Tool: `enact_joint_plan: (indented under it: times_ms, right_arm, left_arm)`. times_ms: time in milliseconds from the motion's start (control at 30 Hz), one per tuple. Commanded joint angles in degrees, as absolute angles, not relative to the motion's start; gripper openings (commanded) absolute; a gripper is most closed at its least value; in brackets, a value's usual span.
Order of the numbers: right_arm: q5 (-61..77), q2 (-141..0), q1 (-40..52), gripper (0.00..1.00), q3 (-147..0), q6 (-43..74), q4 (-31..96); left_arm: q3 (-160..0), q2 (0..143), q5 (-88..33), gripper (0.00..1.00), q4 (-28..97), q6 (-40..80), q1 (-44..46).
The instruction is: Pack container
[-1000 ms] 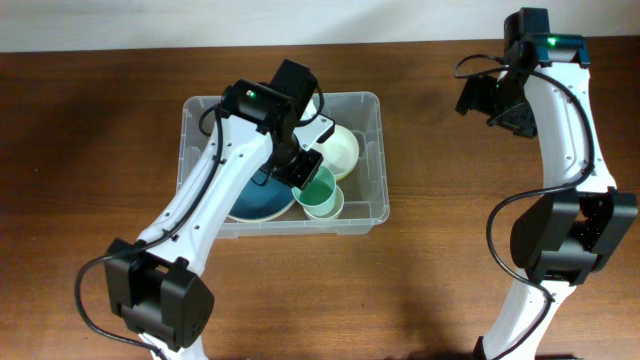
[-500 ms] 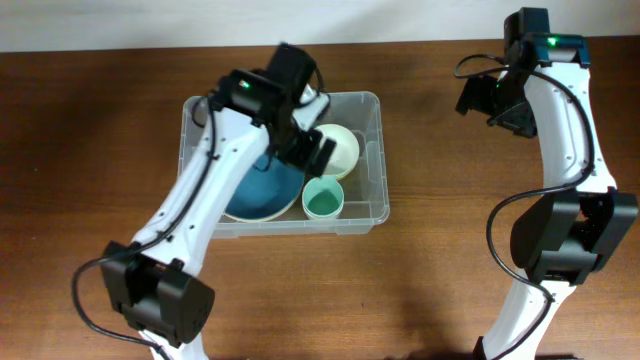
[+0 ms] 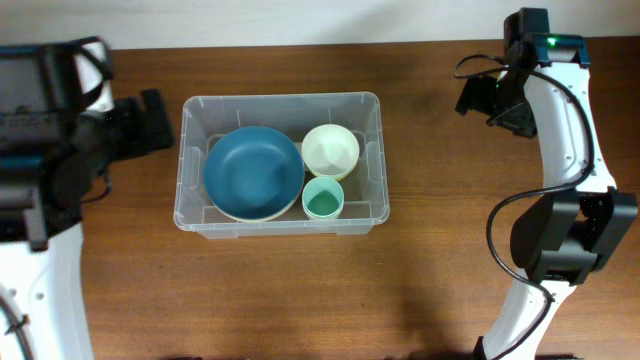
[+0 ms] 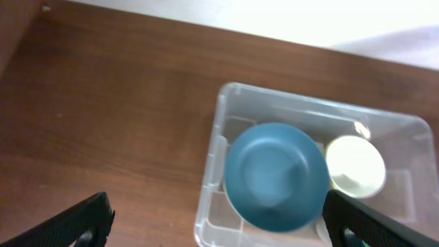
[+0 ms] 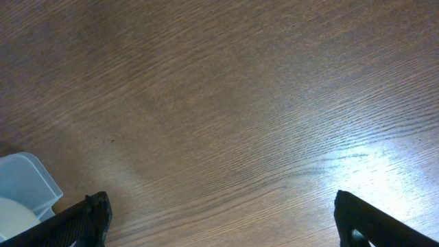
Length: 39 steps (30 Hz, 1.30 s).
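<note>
The container (image 3: 195,215), a clear plastic bin, stands on the wood table left of centre. Inside it lie a blue bowl (image 3: 253,172), a cream bowl (image 3: 330,150) and a small green cup (image 3: 323,198). My left gripper (image 3: 150,125) hangs high off the bin's left side, open and empty. In the left wrist view the container (image 4: 214,147), blue bowl (image 4: 274,175) and cream bowl (image 4: 354,165) lie far below the left gripper (image 4: 219,226). My right gripper (image 3: 478,97) hovers right of the bin, open; in its wrist view the right gripper (image 5: 226,226) holds nothing.
The right wrist view is mostly bare wood, with the container's corner (image 5: 24,182) at the lower left. The left arm (image 3: 45,150) fills the overhead view's left edge. The right arm (image 3: 565,150) stands along the right side. A white strip (image 3: 300,20) borders the table's far edge.
My left gripper opened and let go of the green cup inside the container. It then drew up and away to the left, uncovering the bowls. The right arm has not moved.
</note>
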<state>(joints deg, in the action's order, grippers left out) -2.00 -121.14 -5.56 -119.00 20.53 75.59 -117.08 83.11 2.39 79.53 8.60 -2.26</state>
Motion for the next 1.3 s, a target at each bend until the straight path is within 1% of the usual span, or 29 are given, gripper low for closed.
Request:
enact_joint_plan:
  times_ms: [0, 33, 133, 333, 633, 1000, 1133, 1167, 1267]
  right_arm:
    - [-1.96, -121.01, -5.65, 0.99, -118.83, 20.14, 75.59]
    - [-1.96, -121.01, -5.65, 0.99, -118.83, 20.14, 75.59]
    - [-1.96, -121.01, -5.65, 0.99, -118.83, 20.14, 75.59]
    - [-1.96, -121.01, -5.65, 0.99, -118.83, 20.14, 75.59]
    - [-1.96, -121.01, -5.65, 0.99, -118.83, 20.14, 75.59]
    - [-1.89, -121.01, -5.65, 0.99, -118.83, 20.16, 73.82]
    - [3.9, -120.57, -5.65, 0.99, -119.15, 19.46, 75.5]
    - [6.22, -119.79, -5.65, 0.99, -119.28, 17.3, 76.14]
    - [6.83, -115.46, -4.86, 0.99, -119.28, 16.25, 79.57]
  left_arm:
    - [-113.4, 83.74, 1.93, 1.0, 76.69, 6.66, -4.47]
    - [-112.51, 83.74, 0.99, 1.0, 75.7, 6.09, -4.8]
    - [-106.24, 83.74, -6.7, 1.0, 69.47, 4.43, -7.6]
    - [-94.63, 83.77, -13.17, 1.0, 60.38, 4.47, -14.98]
    - [-84.27, 84.82, -6.48, 1.0, 52.05, 4.45, -15.81]
    - [-83.81, 85.56, -5.52, 1.0, 51.46, 4.45, -15.81]
    - [-83.81, 85.56, -5.52, 1.0, 51.46, 4.45, -15.81]
    - [-83.81, 85.56, -5.52, 1.0, 51.46, 4.45, -15.81]
    - [-83.81, 85.56, -5.52, 1.0, 51.46, 4.45, -15.81]
